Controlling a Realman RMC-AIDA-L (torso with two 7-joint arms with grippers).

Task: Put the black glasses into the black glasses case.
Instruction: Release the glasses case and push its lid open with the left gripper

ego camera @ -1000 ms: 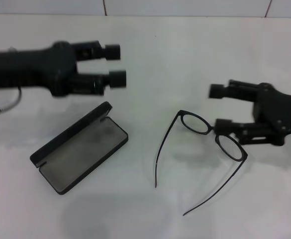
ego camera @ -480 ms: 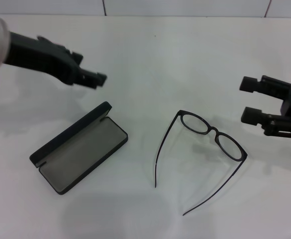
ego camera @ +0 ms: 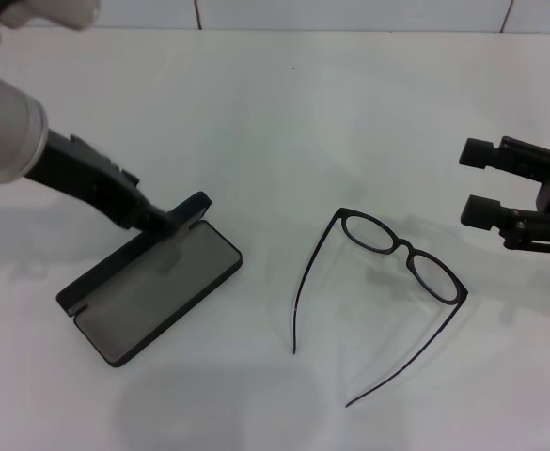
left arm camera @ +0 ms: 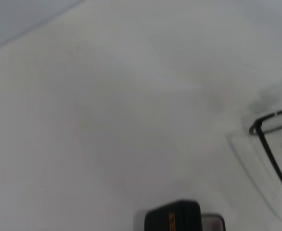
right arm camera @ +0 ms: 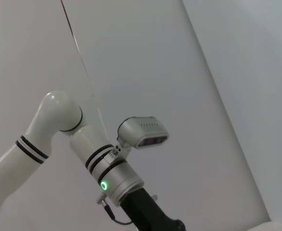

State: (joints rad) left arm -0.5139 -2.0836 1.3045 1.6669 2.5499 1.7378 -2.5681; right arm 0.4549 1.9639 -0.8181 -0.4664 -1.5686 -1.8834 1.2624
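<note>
The left gripper point(ego camera: 166, 224) reaches down at a slant to the raised lid of the black glasses case point(ego camera: 152, 282), its tip at the lid's far corner; its fingers are spread, but whether they actually press the lid cannot be told. The right gripper point(ego camera: 479, 183) hangs at the right edge of the head view with its two black, square-tipped fingers point(ego camera: 481, 212) spread apart and nothing between them.

The case lies open just below and in front of the left gripper, a long black rectangle with rounded corners and a smooth grey lining. In the left wrist view its dark lid point(left arm camera: 173, 217) carries small orange lettering. The black glasses point(ego camera: 401, 254) rest unfolded between the two grippers, nearer the right one yet apart from it, thin black rims around two rounded clear lenses, long slim temple arms trailing toward the robot.

Everything sits on a plain, matte white table point(ego camera: 350, 113). Beyond it runs a white tiled wall point(ego camera: 350, 13) with thin dark joints.
</note>
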